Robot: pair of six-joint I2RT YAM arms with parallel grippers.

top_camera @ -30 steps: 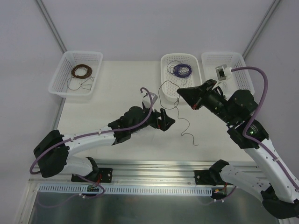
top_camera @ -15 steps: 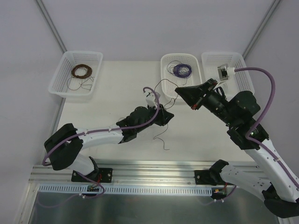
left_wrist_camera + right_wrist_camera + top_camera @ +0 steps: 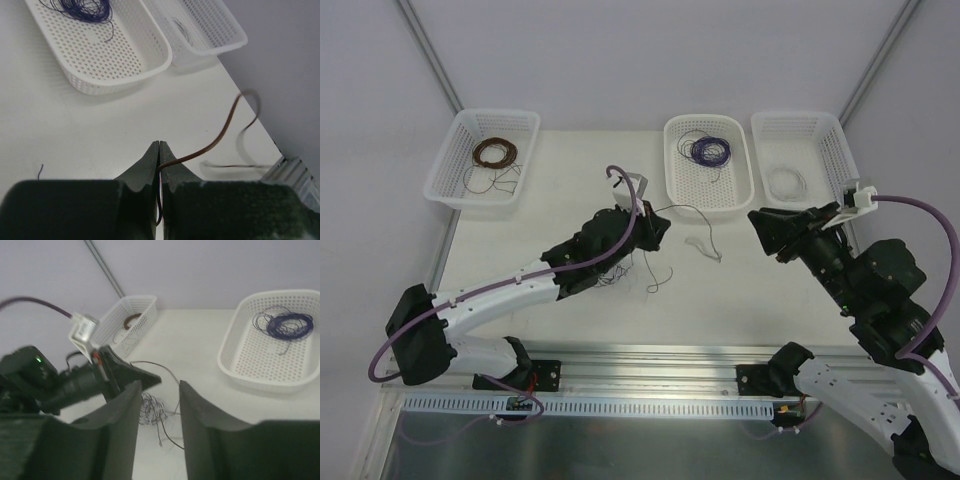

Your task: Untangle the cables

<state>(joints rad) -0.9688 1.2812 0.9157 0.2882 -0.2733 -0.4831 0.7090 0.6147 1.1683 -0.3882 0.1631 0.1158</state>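
The cables lie as a small knot of thin dark and purple wire on the white table, just in front of my left gripper. That gripper is shut on a brown strand, which leaves its closed tips and arcs away to the right. My right gripper stands open to the right of the strand, holding nothing. Through its wrist camera the knot shows between its spread fingers, with the left gripper behind it.
Three white baskets line the back edge. The left one holds a brown coil, the middle one a purple coil, and the right one a pale coil. The arm bases sit at the near rail.
My left gripper closed on the brown strand and moved left and back. My right gripper opened, let go of the wire and drew back to the right.
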